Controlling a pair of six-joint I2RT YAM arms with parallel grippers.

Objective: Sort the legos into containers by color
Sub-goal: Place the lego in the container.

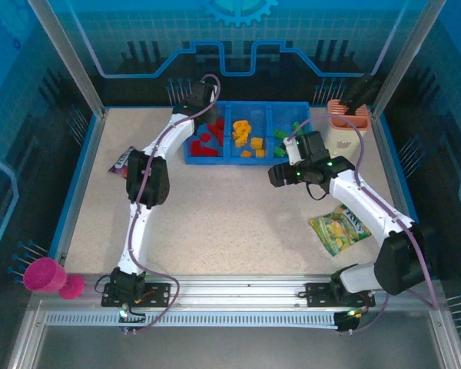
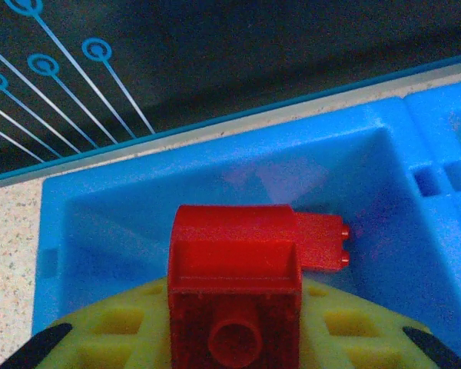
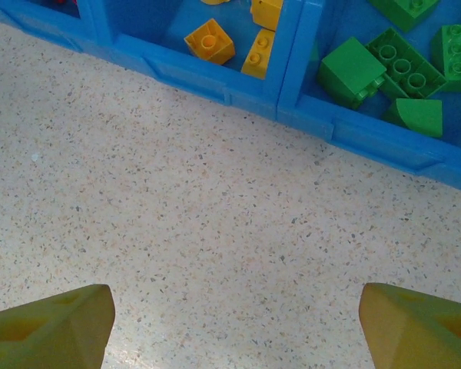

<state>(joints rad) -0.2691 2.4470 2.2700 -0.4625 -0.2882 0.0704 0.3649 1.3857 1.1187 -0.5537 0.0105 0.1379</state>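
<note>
Clamping a red lego (image 2: 234, 261) in the left gripper (image 2: 234, 334), hanging it over the left compartment (image 2: 353, 200) of the blue bin (image 2: 215, 157); holding the right gripper (image 3: 234, 327) wide open above the table (image 3: 215, 215), just in front of the bin

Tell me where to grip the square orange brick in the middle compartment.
Pinch the square orange brick across two opposite flat sides, coming straight down from above. It sits stud-up and turned diagonal to the bin wall, which blocks a sideways approach, so probably rotate the grip to match.
</note>
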